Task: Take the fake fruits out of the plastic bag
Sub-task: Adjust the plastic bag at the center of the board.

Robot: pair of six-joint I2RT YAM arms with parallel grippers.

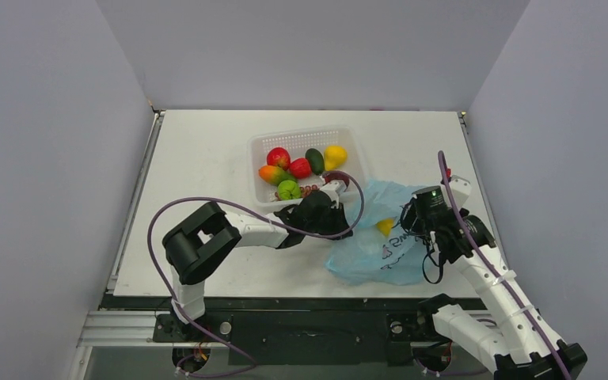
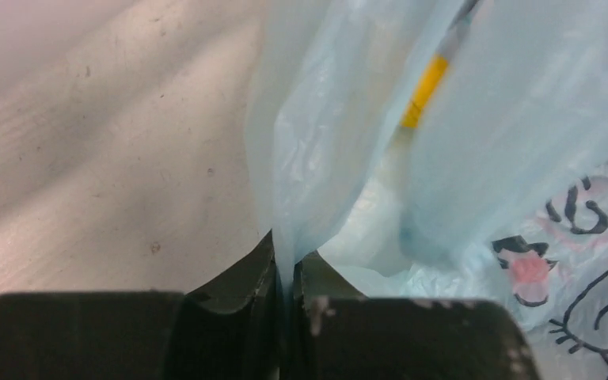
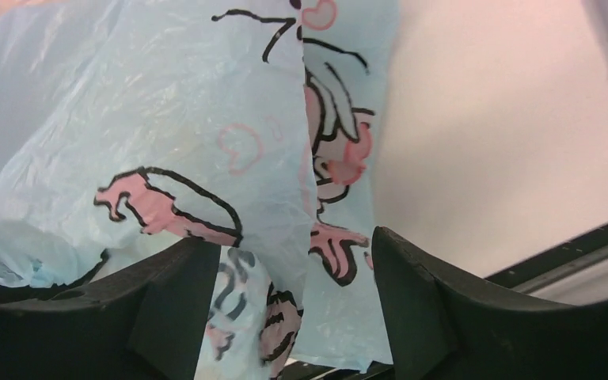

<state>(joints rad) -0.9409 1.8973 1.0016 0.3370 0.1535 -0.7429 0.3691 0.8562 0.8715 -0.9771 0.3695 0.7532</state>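
The light blue plastic bag point(image 1: 372, 237) with pink-and-black cartoon prints lies right of centre. A yellow banana point(image 1: 384, 227) shows in its mouth, and through the film in the left wrist view point(image 2: 423, 95). My left gripper point(image 1: 339, 215) is shut on a fold of the bag's left edge point(image 2: 287, 257). My right gripper point(image 1: 421, 231) is open at the bag's right side, and printed bag film point(image 3: 206, 142) hangs between its jaws point(image 3: 293, 241). A red apple point(image 1: 278, 157), an orange-green mango point(image 1: 271, 174) and a green lime point(image 1: 288, 190) lie in the basket.
The white perforated basket point(image 1: 301, 139) stands behind the left gripper and also holds a dark green avocado point(image 1: 314, 161), a yellow pear point(image 1: 335, 156), a small red fruit point(image 1: 300, 167) and a grape bunch point(image 1: 309, 190). The table's right edge point(image 1: 475, 174) is close to the right arm.
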